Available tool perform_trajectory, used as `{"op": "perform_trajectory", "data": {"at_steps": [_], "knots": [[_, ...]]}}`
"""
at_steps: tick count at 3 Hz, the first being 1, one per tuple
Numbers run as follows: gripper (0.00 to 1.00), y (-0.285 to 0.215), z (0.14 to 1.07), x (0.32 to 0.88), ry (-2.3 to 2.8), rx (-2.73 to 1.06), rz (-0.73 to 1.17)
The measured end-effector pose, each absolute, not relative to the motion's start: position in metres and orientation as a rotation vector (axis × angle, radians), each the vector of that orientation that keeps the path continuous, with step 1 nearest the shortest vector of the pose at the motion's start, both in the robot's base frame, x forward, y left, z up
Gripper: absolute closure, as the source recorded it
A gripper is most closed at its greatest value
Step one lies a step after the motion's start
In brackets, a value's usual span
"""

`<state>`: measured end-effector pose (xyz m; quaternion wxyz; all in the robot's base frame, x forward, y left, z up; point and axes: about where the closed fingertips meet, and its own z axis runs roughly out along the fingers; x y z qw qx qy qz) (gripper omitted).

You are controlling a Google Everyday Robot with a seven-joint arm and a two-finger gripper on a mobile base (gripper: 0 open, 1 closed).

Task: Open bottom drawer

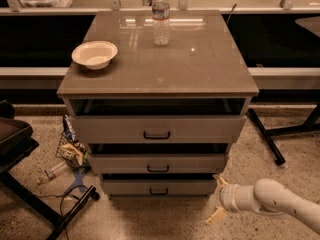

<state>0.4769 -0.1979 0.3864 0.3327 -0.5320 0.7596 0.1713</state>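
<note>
The bottom drawer (190,187) sits lowest in the cabinet (160,129), tucked under the two drawers above, and its dark bar handle (158,191) is untouched. The gripper (216,198) hangs low just beside the drawer's right end with its jaws spread wide and holding nothing. This is judged a staging position, since the handle lies well to its left.
</note>
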Motion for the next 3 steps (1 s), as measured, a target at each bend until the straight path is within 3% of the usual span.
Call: {"op": "perform_trajectory", "data": {"at_steps": [3], "knots": [[0.0, -0.14, 0.274, 0.518, 2.032, -1.383, 0.603]]}}
